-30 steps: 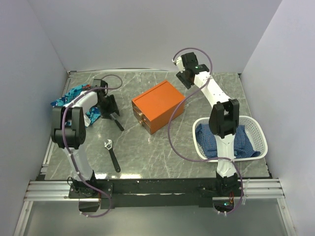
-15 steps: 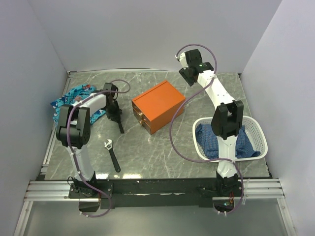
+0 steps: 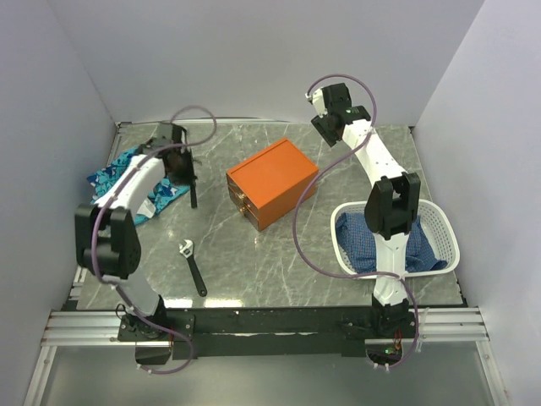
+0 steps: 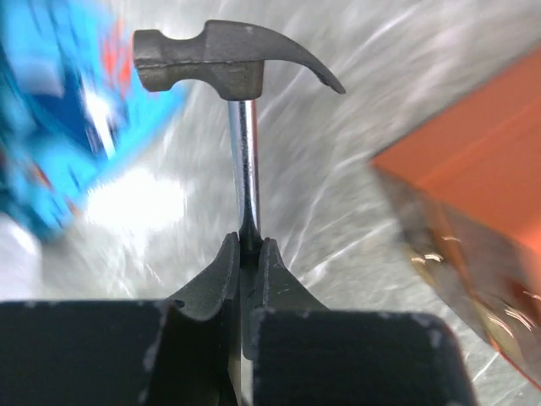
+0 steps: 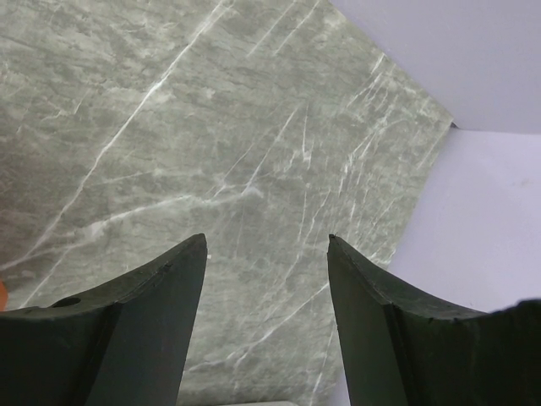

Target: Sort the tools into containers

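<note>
A small hammer [image 4: 228, 63] with a dark claw head and a silver shaft stands between the fingers of my left gripper [image 4: 247, 245], which is shut on the shaft just above its black handle. From above, the hammer [image 3: 193, 196] hangs off the table under the left gripper [image 3: 184, 172], left of the orange box [image 3: 272, 183]. The box's corner [image 4: 473, 186] shows to the right of the hammer. A black-handled silver wrench [image 3: 193, 266] lies on the marble near the left arm's base. My right gripper [image 5: 266, 241] is open over bare marble behind the box [image 3: 331, 127].
A blue patterned cloth [image 3: 127, 176] lies at the far left, blurred in the left wrist view [image 4: 59, 127]. A white mesh basket [image 3: 444, 245] holding blue fabric stands at the right. Grey walls close the table [image 3: 254, 254] on three sides.
My left gripper shut on the hammer and lifted it off the table. The right gripper shifted slightly back and stayed open.
</note>
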You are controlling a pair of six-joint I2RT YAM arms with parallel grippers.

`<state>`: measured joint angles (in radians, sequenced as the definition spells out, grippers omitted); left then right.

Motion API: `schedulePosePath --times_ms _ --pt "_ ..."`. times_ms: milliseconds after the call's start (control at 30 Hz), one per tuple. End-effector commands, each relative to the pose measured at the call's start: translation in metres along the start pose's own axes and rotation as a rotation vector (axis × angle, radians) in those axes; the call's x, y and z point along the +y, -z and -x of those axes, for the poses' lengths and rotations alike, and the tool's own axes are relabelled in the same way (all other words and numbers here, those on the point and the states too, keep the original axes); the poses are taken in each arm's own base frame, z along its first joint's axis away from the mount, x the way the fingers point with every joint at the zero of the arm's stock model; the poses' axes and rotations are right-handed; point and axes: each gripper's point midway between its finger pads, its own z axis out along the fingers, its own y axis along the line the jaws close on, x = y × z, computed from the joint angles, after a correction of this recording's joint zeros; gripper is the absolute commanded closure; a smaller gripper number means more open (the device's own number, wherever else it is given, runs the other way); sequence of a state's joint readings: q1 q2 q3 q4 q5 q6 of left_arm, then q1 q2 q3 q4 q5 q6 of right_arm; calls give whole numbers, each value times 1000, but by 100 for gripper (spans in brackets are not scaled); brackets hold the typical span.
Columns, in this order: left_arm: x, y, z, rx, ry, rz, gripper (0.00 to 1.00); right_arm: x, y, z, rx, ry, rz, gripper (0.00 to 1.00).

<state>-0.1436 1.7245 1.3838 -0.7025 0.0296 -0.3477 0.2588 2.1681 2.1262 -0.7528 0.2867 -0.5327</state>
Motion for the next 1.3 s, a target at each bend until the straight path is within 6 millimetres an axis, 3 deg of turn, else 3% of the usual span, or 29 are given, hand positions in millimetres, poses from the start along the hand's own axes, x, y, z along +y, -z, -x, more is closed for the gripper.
schedulePosePath --times_ms 0,100,167,200,233,267,300,333,367,433,467,600,733,933,1267 --pt "-55 77 88 -351 -327 -283 99 -21 21 20 -70 -33 -37 34" --pt "-93 115 113 -468 -546 -426 99 -22 23 20 -74 -34 -36 34" --pt "-113 124 116 -487 -657 -501 95 -24 24 19 -71 -34 -43 34" --pt "-130 139 122 -521 -697 -550 95 -26 26 19 -76 -37 -47 33" --pt "-139 132 122 -506 -719 -576 95 -27 26 18 -71 -37 -50 33" --pt "-149 144 128 -523 -752 -595 94 -32 26 16 -66 -41 -63 33" --pt "-165 145 125 -516 -782 -634 94 -35 26 14 -62 -44 -73 33" --pt "-171 132 125 -485 -786 -645 94 -39 25 12 -55 -38 -88 33" --pt "-181 144 133 -514 -805 -659 95 -46 25 8 -45 -41 -112 33" --pt "-199 134 128 -488 -833 -703 95 -55 23 4 -34 -43 -149 32" --pt "-207 141 132 -513 -868 -710 95 -62 23 1 -29 -52 -158 32" --pt "-231 117 101 -402 -949 -742 97 -79 25 -9 -10 -70 -200 32" --pt "-237 89 78 -310 -971 -737 99 -94 28 -18 -4 -97 -214 32" --pt "-242 76 66 -277 -1012 -720 99 -99 26 -30 14 -116 -203 32" --pt "-224 41 35 -122 -1029 -636 97 -95 17 -27 15 -119 -188 32"
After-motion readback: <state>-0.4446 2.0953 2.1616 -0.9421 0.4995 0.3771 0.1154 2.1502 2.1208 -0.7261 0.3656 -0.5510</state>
